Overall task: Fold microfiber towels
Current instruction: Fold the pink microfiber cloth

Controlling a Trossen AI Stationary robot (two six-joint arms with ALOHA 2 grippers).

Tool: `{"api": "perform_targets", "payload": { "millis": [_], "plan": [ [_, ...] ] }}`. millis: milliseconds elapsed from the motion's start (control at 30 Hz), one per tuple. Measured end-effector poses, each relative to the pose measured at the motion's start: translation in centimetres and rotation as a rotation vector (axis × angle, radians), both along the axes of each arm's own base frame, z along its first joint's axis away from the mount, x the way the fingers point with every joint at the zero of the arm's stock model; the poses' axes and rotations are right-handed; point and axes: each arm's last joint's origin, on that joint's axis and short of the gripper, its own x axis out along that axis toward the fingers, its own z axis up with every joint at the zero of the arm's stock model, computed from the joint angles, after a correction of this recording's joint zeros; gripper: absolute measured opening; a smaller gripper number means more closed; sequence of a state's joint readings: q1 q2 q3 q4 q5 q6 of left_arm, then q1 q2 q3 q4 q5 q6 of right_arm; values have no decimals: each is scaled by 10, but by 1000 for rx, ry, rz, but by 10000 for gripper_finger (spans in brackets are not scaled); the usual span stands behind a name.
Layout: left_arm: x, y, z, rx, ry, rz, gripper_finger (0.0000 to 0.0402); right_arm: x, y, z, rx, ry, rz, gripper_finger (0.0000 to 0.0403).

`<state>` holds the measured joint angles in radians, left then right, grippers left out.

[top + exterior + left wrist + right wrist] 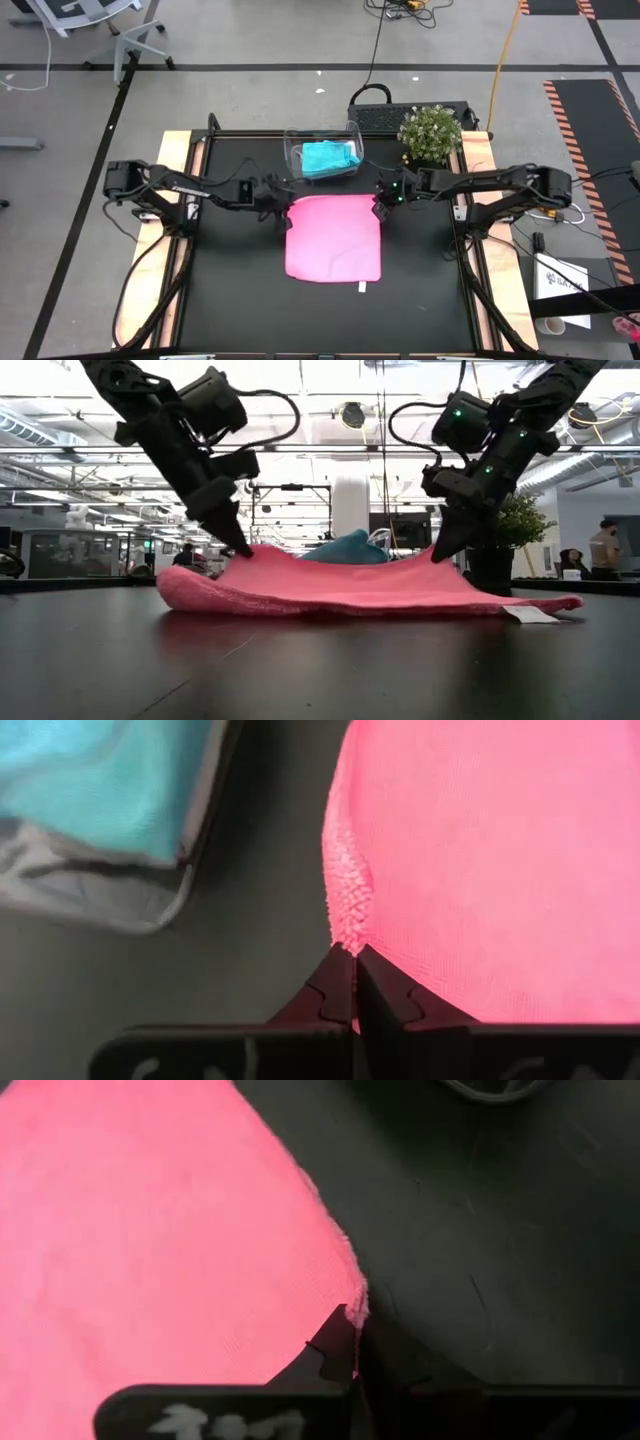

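Pinching pink towel [333, 238] far corners, left tool [354, 956] and right tool [354, 1318] closed, teal towel [330, 158] half-hidden in tub [292, 150]

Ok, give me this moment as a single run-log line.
left gripper: shut on pink towel far-left corner | right gripper: shut on far-right corner | corners lifted | teal towel: in clear tub

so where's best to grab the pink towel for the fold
By its two far corners, from above, as both grippers do now: the left gripper pinches one and the right gripper the other. The pink towel is limp, so holding both corners keeps the edge straight.
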<state>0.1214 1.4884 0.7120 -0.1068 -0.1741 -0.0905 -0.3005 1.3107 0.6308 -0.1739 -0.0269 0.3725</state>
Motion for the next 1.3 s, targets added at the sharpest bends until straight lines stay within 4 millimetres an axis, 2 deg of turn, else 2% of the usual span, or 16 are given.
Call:
{"api": "perform_targets", "payload": {
  "millis": [267, 367, 500, 767, 933, 1300],
  "plan": [
    [-9, -4, 31, -35, -131, -12, 2, -6, 13, 19, -3, -68, 29, 0],
    [-13, -8, 39, -53, -163, -3, 2, -7, 25, 26, 24, -103, 42, 0],
    [-17, -16, 41, -97, -144, -2, 1, -8, 46, 36, 76, -151, 71, 0],
    [-20, -41, 36, -209, -95, -18, 1, -3, 88, 52, 170, -119, 166, 0],
    [-22, -62, 37, -315, -101, -36, 1, -5, 109, 48, 248, -83, 165, 0],
    [-28, -99, 36, -380, -97, -39, 1, 7, 146, 16, 309, 37, 200, 0]
  ]
}}
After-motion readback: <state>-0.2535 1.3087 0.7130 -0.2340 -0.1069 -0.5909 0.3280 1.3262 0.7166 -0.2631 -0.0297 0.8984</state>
